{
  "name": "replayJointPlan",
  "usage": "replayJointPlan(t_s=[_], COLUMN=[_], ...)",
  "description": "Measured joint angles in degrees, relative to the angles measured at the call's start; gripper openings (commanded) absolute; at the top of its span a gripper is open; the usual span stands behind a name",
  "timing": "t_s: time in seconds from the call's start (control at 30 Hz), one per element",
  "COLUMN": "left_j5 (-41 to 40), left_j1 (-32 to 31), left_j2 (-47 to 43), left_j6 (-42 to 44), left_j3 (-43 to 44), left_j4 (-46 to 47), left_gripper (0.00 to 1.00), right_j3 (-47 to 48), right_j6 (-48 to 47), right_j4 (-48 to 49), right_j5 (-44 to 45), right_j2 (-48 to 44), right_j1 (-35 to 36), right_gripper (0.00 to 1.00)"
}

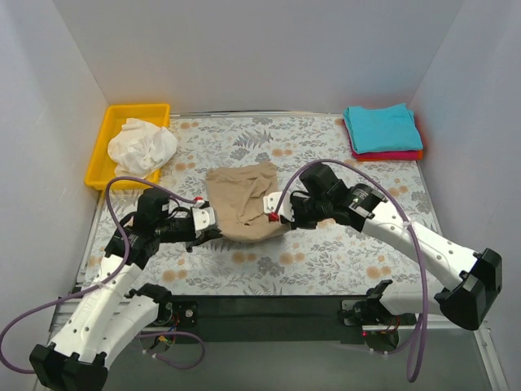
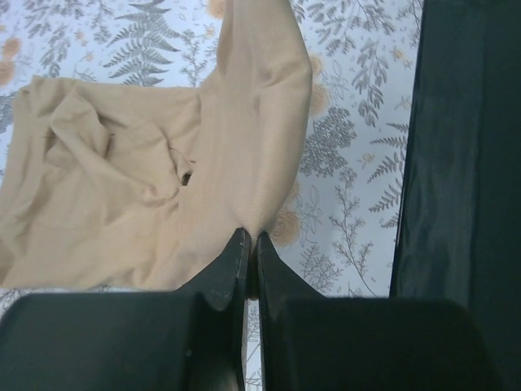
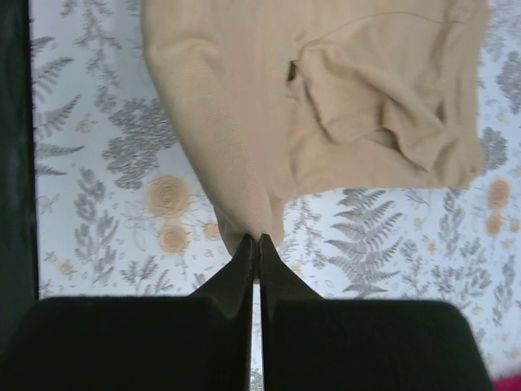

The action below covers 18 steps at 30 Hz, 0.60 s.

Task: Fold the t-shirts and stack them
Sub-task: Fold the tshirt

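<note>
The tan-khaki t-shirt (image 1: 242, 204) lies bunched in the middle of the flowered cloth. My left gripper (image 1: 213, 220) is shut on its near left edge; in the left wrist view the cloth (image 2: 163, 179) is pinched at the fingertips (image 2: 249, 238). My right gripper (image 1: 275, 210) is shut on its near right edge, with the tan cloth (image 3: 326, 106) pinched at the tips (image 3: 257, 241). A teal t-shirt (image 1: 381, 127) lies folded on a red-pink one (image 1: 391, 155) at the back right. A white t-shirt (image 1: 140, 145) sits crumpled in the yellow bin.
The yellow bin (image 1: 106, 138) stands at the back left corner. The fern-and-flower cloth (image 1: 326, 252) covers the table. A black front edge (image 1: 269, 305) runs between the arm bases. White walls close in the left, right and back.
</note>
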Motion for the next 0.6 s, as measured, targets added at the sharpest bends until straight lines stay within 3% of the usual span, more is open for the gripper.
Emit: replayJointPlan(t_s=[0.17,0.4,0.6], left_j5=[0.5,4.4,7.0], left_j1=[3.6,15.8,18.2], left_j2=[4.9,20.4,29.2], left_j6=[-4.0,-6.7,-7.1], left_j3=[2.7,7.3,12.1], left_j4=[4.7,11.4,16.1], left_gripper=[0.00,0.00,0.00], right_j3=[7.2,15.4,23.5], right_j6=[-1.7,-4.7,-7.3], right_j4=[-0.1,-0.3,-0.2], right_j5=[-0.2,-2.2,-3.3], right_j2=[6.1,15.9,23.7], right_j1=[-5.3,-10.3,-13.4], right_gripper=[0.01,0.01,0.01])
